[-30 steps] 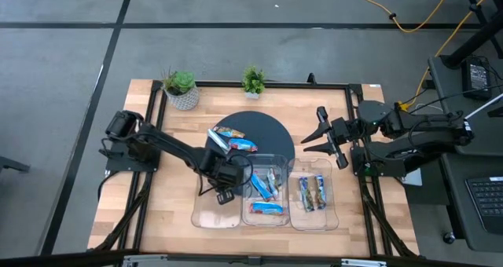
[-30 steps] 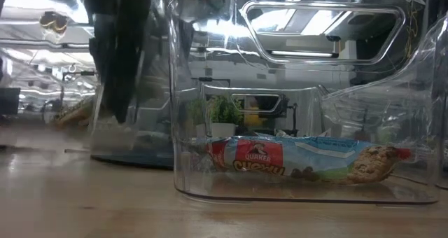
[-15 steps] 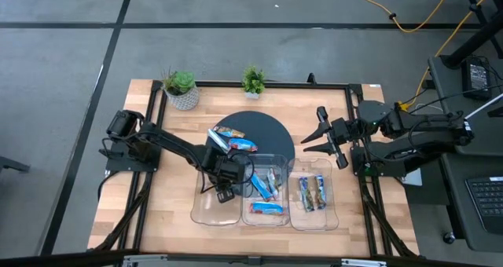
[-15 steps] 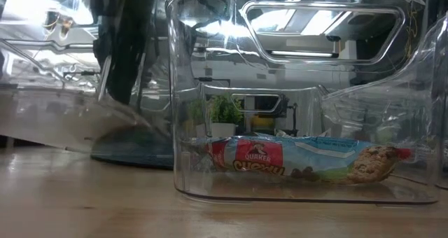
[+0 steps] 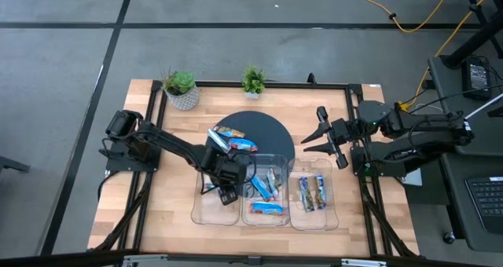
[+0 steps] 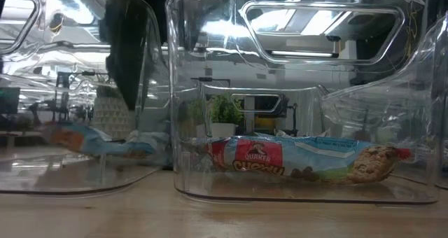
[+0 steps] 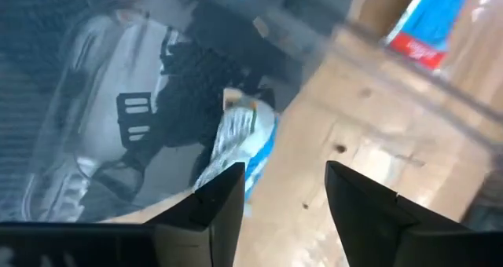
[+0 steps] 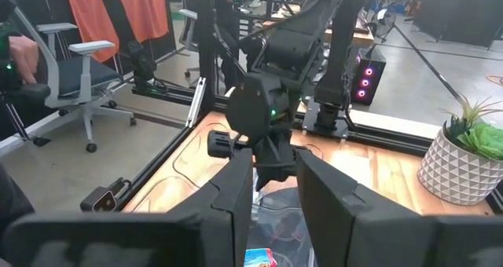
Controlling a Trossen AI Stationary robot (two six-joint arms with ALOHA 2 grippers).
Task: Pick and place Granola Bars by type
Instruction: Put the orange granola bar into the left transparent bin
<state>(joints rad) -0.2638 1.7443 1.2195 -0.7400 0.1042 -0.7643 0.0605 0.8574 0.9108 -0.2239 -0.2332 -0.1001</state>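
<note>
Three wrapped granola bars lie on the dark round mat. Several more bars lie in the middle clear tray and two in the right tray. My left gripper is open inside the left clear tray, above a blue-and-white bar that lies flat on the tray's floor. That bar also shows beyond the fingers in the left wrist view. My right gripper is open and empty, hovering at the mat's right edge.
Two potted plants stand at the table's far edge. The three clear trays stand side by side near the front edge. Bare wood lies left of the trays. A Quaker bar lies against the middle tray's near wall.
My left gripper has gone up a little. In the low view the left tray showed tipped half a second ago; it now stands flat, with a blue-and-white bar lying on its floor.
</note>
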